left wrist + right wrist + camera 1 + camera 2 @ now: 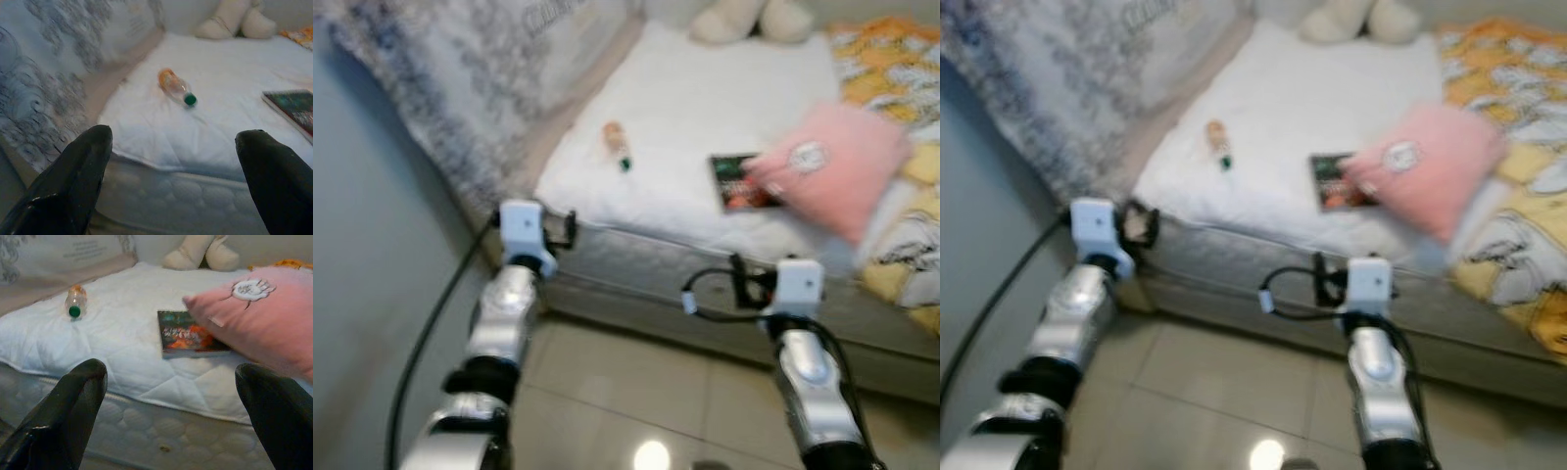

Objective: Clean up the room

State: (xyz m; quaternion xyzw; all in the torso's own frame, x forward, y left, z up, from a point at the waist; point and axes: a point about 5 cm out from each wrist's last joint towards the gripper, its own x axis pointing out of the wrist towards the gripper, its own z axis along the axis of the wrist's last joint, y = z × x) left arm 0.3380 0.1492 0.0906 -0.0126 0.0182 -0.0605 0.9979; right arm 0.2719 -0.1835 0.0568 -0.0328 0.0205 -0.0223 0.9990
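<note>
Two grippers, left gripper (171, 171) and right gripper (171, 406), hang wide open, empty, near the bed edge. Clear plastic bottle with green cap (616, 145) lies far-left on white quilted mattress (685, 108); dark glossy book (188, 335) sits partly under pink fluffy pillow (264, 318). Risk: bottle rolls away when nudged; pillow blocks book grasp.

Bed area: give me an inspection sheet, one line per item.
Surface: bed with white quilt, mattress edge facing the robot.
Job's things: bottle with green cap lying on its side; book flat, partly under pink pillow.
Clutter: plush toy at the far end; orange blanket at right.
Grippers: left pincer and right pincer open, empty, short of the bed.
Cables: black cable along left arm.
Surroundings: tiled floor.
</note>
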